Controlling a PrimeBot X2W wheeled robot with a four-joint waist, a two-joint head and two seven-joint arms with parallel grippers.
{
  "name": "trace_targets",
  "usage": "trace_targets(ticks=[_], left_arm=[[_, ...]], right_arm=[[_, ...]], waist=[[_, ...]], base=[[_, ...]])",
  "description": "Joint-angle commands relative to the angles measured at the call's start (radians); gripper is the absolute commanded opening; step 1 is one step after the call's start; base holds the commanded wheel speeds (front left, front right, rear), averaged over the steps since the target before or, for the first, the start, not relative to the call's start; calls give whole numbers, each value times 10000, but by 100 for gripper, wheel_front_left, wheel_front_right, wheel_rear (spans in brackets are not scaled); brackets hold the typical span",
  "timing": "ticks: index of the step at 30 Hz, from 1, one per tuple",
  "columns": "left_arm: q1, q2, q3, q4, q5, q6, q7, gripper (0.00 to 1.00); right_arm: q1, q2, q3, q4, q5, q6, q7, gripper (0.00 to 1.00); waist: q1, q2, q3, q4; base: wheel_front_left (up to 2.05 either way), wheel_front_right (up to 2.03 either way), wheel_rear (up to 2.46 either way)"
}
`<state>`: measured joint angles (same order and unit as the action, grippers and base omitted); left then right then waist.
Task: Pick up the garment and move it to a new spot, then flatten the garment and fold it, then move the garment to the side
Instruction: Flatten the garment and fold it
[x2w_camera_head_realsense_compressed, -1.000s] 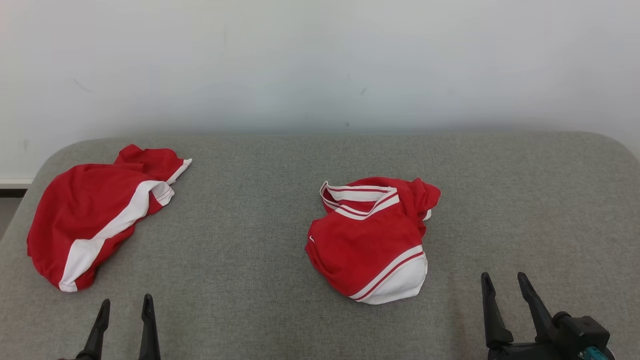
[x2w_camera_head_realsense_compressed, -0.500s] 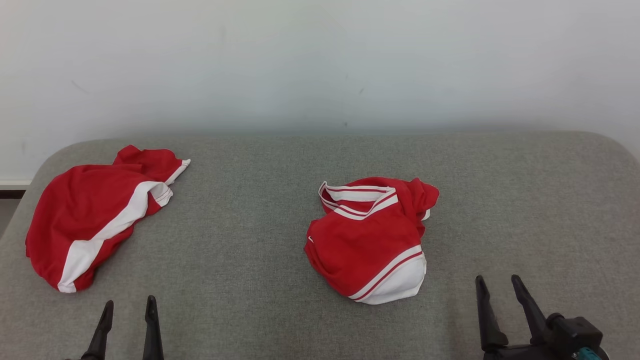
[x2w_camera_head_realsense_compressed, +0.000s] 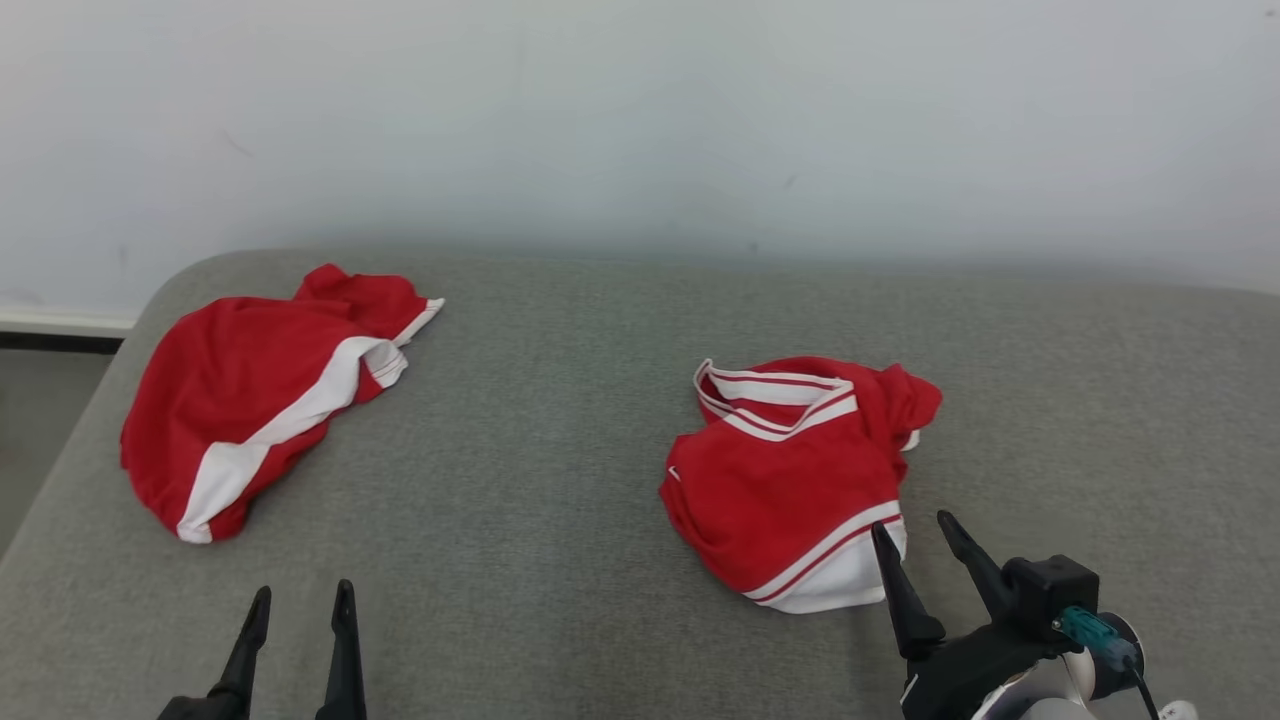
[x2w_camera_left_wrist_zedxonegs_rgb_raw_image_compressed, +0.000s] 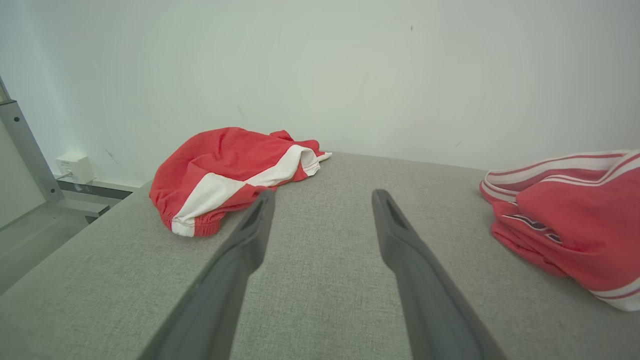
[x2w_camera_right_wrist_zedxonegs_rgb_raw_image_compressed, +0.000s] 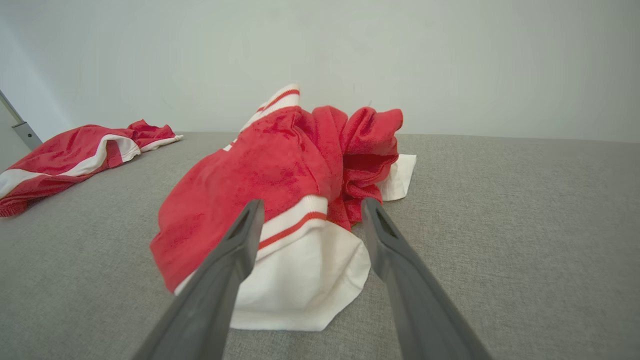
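Two atop grey cushion (x2w_camera_head_realsense_compressed: 560, 450), red jersey (x2w_camera_head_realsense_compressed: 790, 480), red shorts (x2w_camera_head_realsense_compressed: 240, 380)

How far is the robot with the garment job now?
Done: nothing yet; the crumpled red-and-white garment lies unfolded on the grey fabric surface. In hand: the right gripper, open, points at its white hem without gripping; the left gripper is open too. Left: lifting, moving, flattening, folding, setting aside.

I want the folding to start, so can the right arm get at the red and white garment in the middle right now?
Probably yes: the right gripper, jaws open, points at the garment from close by, aimed at its white hem, with nothing between them.
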<state>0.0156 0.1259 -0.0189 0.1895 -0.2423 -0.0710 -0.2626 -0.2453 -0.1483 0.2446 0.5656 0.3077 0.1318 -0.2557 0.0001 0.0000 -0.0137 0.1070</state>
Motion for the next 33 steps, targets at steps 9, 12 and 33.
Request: trace_targets(ticks=[9, 12, 33], left_arm=[[-161, -90, 58, 334, 159, -173, -34, 100], [-226, -119, 96, 384, 179, -235, -34, 100], [-416, -495, -185, 749, 303, -408, -34, 100]], right_arm=[[-967, -41, 460, 2115, 746, -21, -88, 43], [-1237, -61, 718, 2498, 1171, -21, -98, 0], [-2419, -57, 2480, -300, 1496, -22, -90, 0]], waist=[[-1, 0, 126, 981], [-1, 0, 163, 1069], [-1, 0, 19, 1310]], base=[[0, 0, 0], [0, 0, 0], [0, 0, 0]])
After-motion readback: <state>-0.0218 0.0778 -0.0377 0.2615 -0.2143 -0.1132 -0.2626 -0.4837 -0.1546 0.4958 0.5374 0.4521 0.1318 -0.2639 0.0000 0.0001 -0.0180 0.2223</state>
